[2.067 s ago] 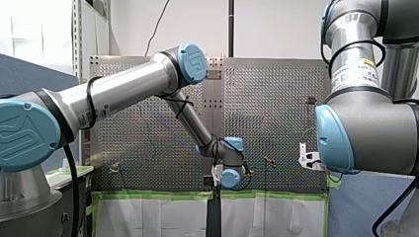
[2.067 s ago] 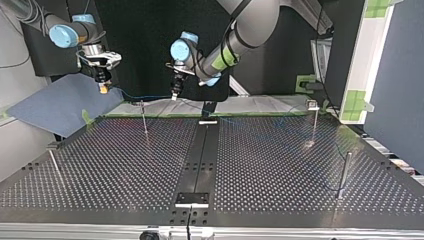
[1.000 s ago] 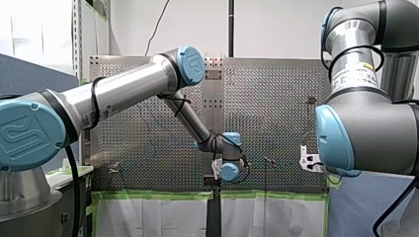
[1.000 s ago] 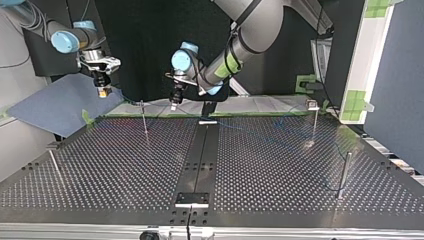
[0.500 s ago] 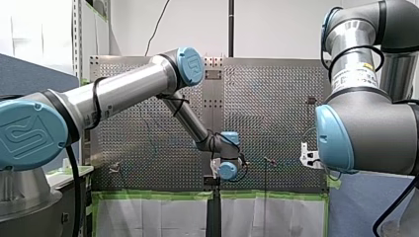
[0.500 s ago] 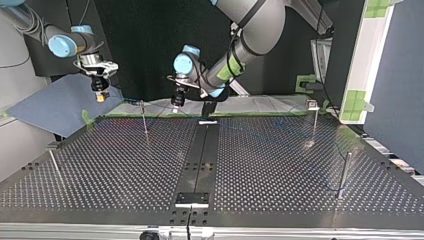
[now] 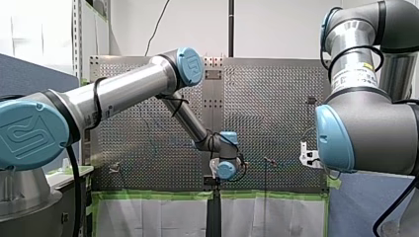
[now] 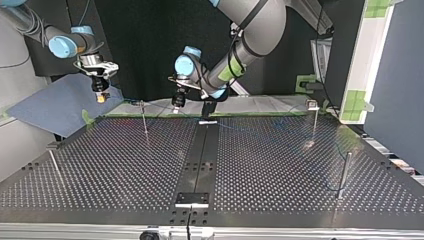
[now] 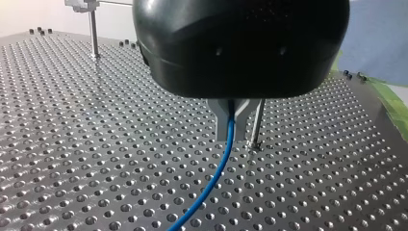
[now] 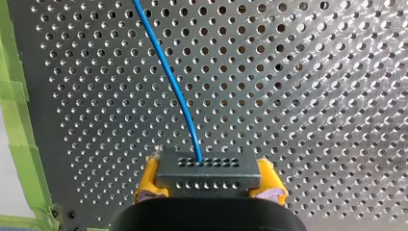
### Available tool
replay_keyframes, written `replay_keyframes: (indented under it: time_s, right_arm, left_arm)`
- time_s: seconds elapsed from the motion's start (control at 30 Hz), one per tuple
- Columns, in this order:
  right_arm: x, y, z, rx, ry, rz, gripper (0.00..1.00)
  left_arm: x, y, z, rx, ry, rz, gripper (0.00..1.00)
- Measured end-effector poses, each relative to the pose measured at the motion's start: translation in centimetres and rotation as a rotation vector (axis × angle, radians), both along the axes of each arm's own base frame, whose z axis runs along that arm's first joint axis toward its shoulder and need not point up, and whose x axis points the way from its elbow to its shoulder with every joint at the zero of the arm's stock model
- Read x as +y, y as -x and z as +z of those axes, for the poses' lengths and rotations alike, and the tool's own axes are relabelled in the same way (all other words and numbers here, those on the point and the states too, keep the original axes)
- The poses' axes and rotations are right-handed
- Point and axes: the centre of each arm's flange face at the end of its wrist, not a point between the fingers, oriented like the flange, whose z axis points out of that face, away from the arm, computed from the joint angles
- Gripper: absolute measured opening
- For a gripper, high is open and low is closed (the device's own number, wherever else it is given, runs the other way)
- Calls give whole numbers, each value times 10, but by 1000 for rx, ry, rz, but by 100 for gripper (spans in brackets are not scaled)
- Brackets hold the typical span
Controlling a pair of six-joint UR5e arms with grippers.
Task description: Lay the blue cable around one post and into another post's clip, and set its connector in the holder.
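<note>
Holding both ends of the job. My right gripper (image 10: pixel 209 185) has its yellow-padded fingers (image 10: pixel 150 178) clamped on the grey connector (image 10: pixel 208 168), carried clear of the worktop (image 10: pixel 308 96). The connector's long axis lies across the fingers, pad to pad. The blue cable (image 10: pixel 168 72) exits its face and runs straight ahead of the fingers, slanting slightly to one side.

My left gripper (image 9: pixel 235 120) has its metal fingers (image 9: pixel 222 122) pinched on the cable further along. From the pinch the cable hangs down and curves away below the fingers, close to the worktop.

Key relation: the post (image 9: pixel 256 125) stands upright just beside the left fingers, apart from the cable, not touching it. Cable axis at the pinch is close to parallel with the post, so no wrap on this one. In the top view that post sits between the two grippers. The left arm is the nearer one, so my guess is the left does the clipping and the right feeds slack.

The clip post (image 9: pixel 93 33) is well ahead of the left fingers, untouched. I can't pick out the holder with confidence. Task looks early: the cable is around the far post at the right of the top view, but not clipped, and the connector isn't seated.
</note>
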Motion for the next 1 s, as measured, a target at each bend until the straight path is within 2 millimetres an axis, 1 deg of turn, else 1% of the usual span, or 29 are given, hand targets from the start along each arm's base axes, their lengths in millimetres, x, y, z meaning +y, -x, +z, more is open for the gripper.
replay_keyframes:
  time_s: [0.6, 0.63, 0.67, 0.7, 0.73, 0.77, 0.8, 0.83, 0.87, 1.0]
  right_arm:
    - [2, -2, -7, 3, -11, 4, 0]
    - [2, -2, -7, 3, -11, 4, 0]
    - [2, -2, -7, 3, -11, 4, 0]
    - [2, -2, -7, 3, -11, 4, 0]
    - [2, -2, -7, 3, -12, 4, 0]
    - [3, -2, -7, 3, -13, 4, 0]
    - [3, -2, -8, 3, -14, 4, 0]
    - [3, -2, -8, 3, -14, 4, 0]
    - [3, -2, -8, 3, -15, 4, 0]
    - [4, -3, -9, 4, -20, 5, 0]
  left_arm:
    - [0, 1, -1, 12, 4, -3, 1]
    - [0, 1, -1, 14, 4, -3, 11]
    - [0, 2, -1, 16, 4, -3, 24]
    - [0, 2, -1, 18, 3, -4, 24]
    - [0, 3, -1, 20, 2, -5, 49]
    - [0, 3, -2, 22, 1, -5, 66]
    - [0, 4, -2, 25, -2, -6, 66]
    - [0, 5, -2, 27, -4, -7, 84]
    - [0, 5, -2, 30, -6, -6, 100]
    - [0, 10, -4, 46, -33, 5, 100]
